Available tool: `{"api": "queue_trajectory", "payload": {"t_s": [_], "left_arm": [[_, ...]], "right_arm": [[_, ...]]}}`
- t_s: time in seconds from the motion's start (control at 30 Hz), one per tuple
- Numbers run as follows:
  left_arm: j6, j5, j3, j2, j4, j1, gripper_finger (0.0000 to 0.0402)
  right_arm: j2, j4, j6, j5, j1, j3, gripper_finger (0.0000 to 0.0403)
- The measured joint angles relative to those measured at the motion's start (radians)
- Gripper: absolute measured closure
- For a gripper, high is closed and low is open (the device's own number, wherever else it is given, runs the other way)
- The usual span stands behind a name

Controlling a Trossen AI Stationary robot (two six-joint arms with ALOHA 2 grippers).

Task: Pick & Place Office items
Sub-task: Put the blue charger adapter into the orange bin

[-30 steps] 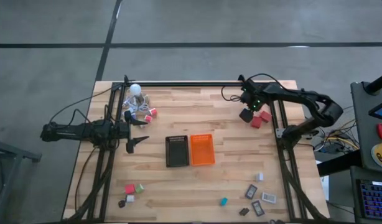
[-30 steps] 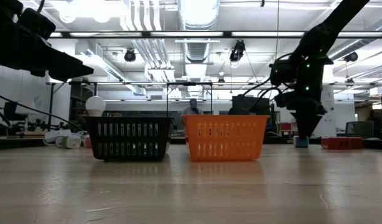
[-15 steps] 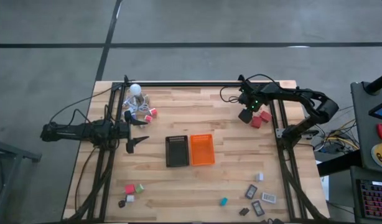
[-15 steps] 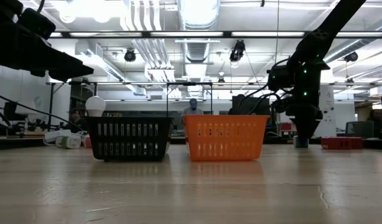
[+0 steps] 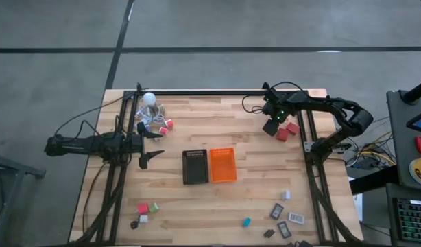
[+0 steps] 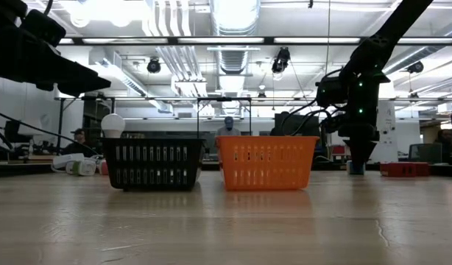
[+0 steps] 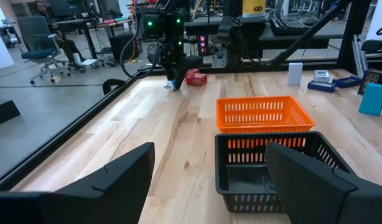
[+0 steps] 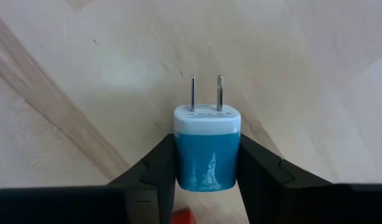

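Observation:
My right gripper is at the table's far right, pointing down and shut on a small blue block with a white end and two metal prongs. The block also shows low under the fingers in the low view. Two red blocks lie just right of it. My left gripper waits open over the table's left side, its fingers wide apart. Other small pieces lie near the near edge, left and right, with a teal one between them. My right gripper pinches the blue block by its two opposite blue sides, one finger on each side, coming from above and pointing down. The white end with the prongs sticks out free. Whether the block rests on the wood or hangs just above it, I cannot tell.
A black tray and an orange tray stand side by side at the table's middle. A white ball with coiled grey cable and pink pieces lie far left. Dark frame rails run along both sides. People sit beyond the table.
My right gripper has shifted a little and closed on the blue block.

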Motion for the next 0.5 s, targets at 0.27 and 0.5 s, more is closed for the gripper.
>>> {"api": "queue_trajectory", "payload": {"t_s": [0.27,0.5], "left_arm": [[0.000,0.000,0.000,0.000,0.000,0.000,0.0092],[0.000,0.000,0.000,0.000,0.000,0.000,0.0092]], "right_arm": [[-0.021,-0.003,0.010,-0.009,0.001,0.002,0.0268],[-0.124,-0.056,0.069,-0.054,0.010,0.063,0.0269]]}}
